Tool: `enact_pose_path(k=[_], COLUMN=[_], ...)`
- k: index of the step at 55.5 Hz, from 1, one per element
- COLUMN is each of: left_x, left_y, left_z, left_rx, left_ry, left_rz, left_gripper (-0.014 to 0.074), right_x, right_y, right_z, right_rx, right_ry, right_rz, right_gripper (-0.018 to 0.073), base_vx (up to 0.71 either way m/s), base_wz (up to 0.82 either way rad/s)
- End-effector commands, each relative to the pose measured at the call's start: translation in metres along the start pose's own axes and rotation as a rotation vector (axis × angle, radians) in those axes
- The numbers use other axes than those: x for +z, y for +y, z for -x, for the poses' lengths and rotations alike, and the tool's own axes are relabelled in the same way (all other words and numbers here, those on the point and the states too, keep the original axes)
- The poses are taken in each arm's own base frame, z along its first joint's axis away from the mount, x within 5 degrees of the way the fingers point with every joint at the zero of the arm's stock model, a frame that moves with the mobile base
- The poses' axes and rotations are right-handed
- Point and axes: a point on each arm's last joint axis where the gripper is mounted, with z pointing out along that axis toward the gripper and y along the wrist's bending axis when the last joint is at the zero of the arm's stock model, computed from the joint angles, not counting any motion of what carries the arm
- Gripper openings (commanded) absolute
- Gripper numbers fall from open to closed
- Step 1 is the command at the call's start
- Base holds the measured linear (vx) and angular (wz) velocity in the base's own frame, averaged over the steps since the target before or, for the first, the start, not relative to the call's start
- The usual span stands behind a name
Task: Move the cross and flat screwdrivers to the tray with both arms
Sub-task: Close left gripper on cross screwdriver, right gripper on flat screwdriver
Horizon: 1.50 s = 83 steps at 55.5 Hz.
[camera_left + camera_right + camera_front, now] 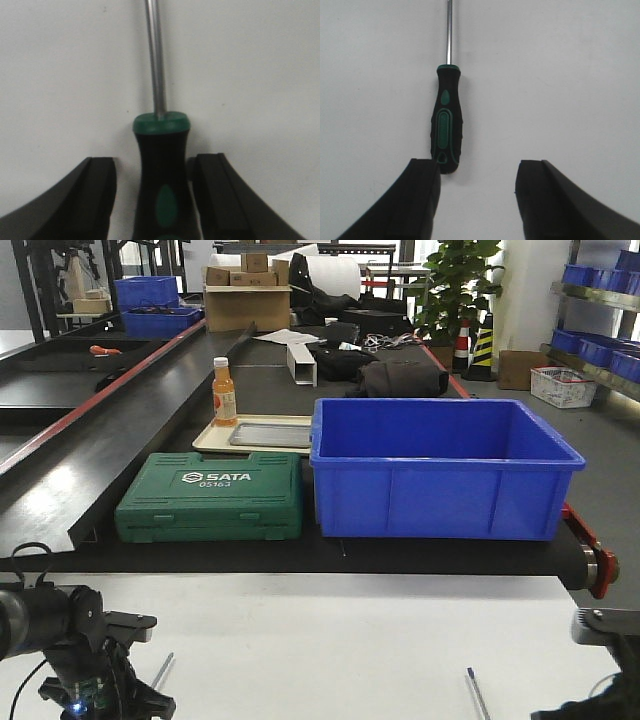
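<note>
"Two to move. The left screwdriver (160, 185) lies lower centre on the white table (330, 640), between my left gripper's (154, 162) spread, unclenched jaws."

"Risk?"

"The right screwdriver (446, 120) sits left of centre, off-line from my released right gripper (477, 167). I'd judge closing could knock it askew. The tray (270, 433) sits mid-frame, well apart."

The grey tray (270, 433) is open from above. The green case (212, 497) stands in front of it, the blue bin (445, 465) just beside its right end, and the bottle (224, 392) near its left end. On the white worktop (320, 640), bare surface flanks the left screwdriver (161, 150) and the right screwdriver (447, 120).
</note>
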Motion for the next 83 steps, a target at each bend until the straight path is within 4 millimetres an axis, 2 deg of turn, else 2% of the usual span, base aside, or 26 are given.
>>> enact_pose_path(k=[1,11,20,41,54,74,83], left_x=[-0.023,-0.023,-0.023,-0.024,-0.024,-0.024,-0.024], left_y=[-0.005,-0.005,-0.005,-0.004,-0.004,-0.004,-0.004], left_z=[0.011,0.011,0.011,0.013,0.013,0.013,0.012], left_rx=[-0.01,-0.01,-0.01,-0.01,-0.01,-0.01,-0.01], left_ry=[-0.092,-0.095,-0.095,-0.112,-0.117,-0.11,-0.107], left_rz=[-0.013,-0.013,-0.013,-0.011,-0.01,-0.011,-0.012], left_gripper=[0.0471,0.0471,0.0471,0.0471,0.0471,0.0471,0.0417], right_x=[0.007,0.043,0.067,0.109,0.123,0.127,0.127], right_y=[0.012,0.022,0.023,0.022,0.021,0.021,0.021], right_z=[0.026,0.051,0.063,0.055,0.049,0.051,0.049], right_rx=[-0.043,-0.046,-0.045,-0.044,-0.043,-0.037,-0.037], right_ry=[-0.061,-0.03,0.009,0.108,0.138,0.109,0.126], right_rz=[0.018,0.026,0.02,0.008,0.004,0.007,0.006], right_gripper=[0.0433,0.0433,0.0433,0.0433,0.0404,0.0202,0.0098], base_vx=[0.0,0.0,0.0,0.0,0.0,0.0,0.0], base_wz=[0.0,0.0,0.0,0.0,0.0,0.0,0.0])
